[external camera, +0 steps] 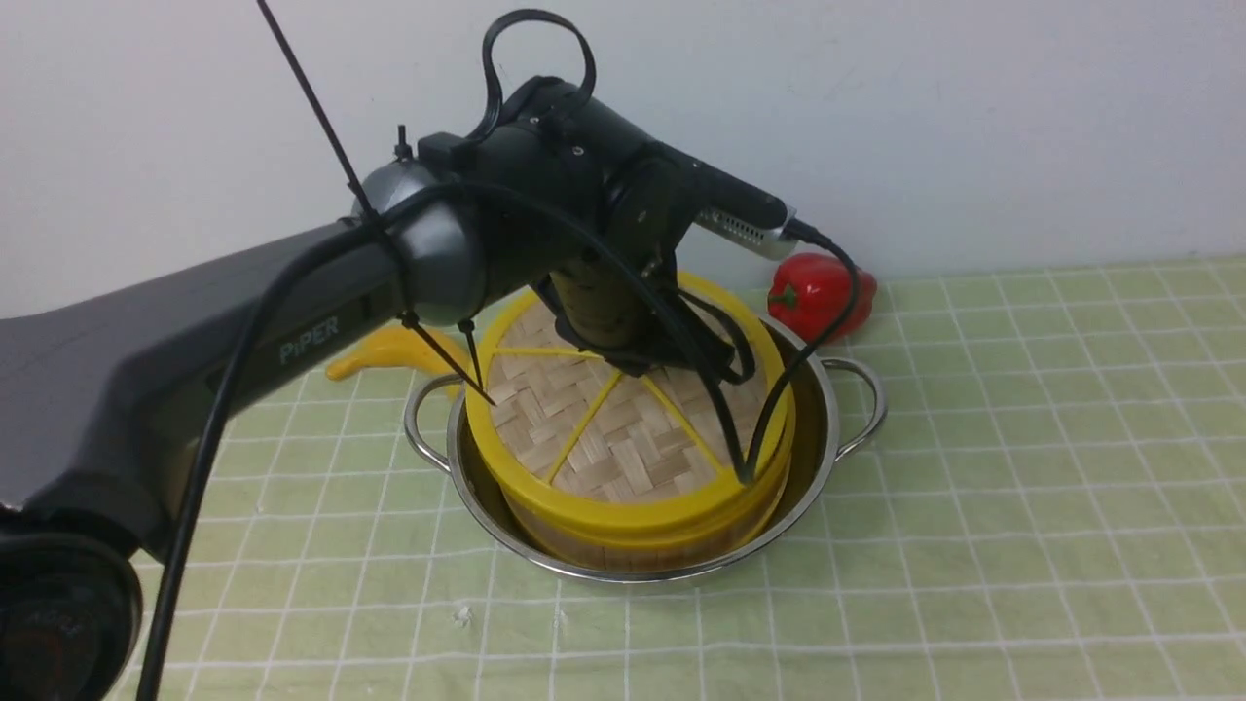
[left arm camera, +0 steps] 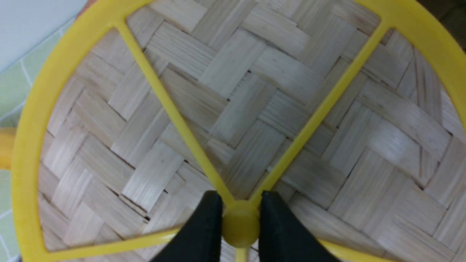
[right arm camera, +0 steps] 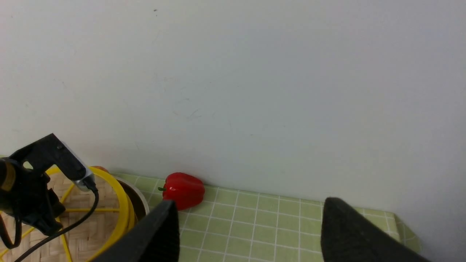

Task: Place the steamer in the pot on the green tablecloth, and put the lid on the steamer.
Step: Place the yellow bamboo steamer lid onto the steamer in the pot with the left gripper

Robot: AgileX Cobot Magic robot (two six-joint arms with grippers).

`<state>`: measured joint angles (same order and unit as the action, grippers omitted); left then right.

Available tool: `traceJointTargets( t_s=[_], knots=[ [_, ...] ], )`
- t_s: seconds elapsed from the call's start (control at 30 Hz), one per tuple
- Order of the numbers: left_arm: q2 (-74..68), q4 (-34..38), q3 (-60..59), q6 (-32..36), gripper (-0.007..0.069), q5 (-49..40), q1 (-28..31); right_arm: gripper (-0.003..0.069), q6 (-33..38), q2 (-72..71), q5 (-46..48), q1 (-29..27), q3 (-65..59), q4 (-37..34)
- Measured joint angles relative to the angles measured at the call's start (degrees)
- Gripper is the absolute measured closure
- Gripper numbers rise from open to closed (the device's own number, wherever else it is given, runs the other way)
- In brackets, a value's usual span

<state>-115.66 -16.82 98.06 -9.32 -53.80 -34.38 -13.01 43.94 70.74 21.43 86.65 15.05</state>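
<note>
Left pincer (left arm camera: pixel 241 209) pinches the lid (external camera: pixel 604 438) — resting on the steamer (external camera: pixel 633 557).

On my front feed I see a red bell pepper (external camera: pixel 823 292) lying at the foot of the white wall (external camera: pixel 973 117), right of centre. It is glossy, and its short green stem points left. A yellow banana-shaped thing (external camera: pixel 384 352) lies further left, well apart from the pepper. It is partly hidden, so I cannot tell its full outline. The wall is plain, with faint scuffs.
</note>
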Motion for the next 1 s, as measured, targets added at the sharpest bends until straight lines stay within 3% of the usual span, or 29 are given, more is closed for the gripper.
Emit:
traceJointTargets(
  t_s=[1.0],
  knots=[
    [-2.38, -0.11, 0.46, 0.79, 0.0505, 1.49, -0.02, 0.0151, -0.06, 0.00, 0.00, 0.00, 0.00, -1.23]
  ],
)
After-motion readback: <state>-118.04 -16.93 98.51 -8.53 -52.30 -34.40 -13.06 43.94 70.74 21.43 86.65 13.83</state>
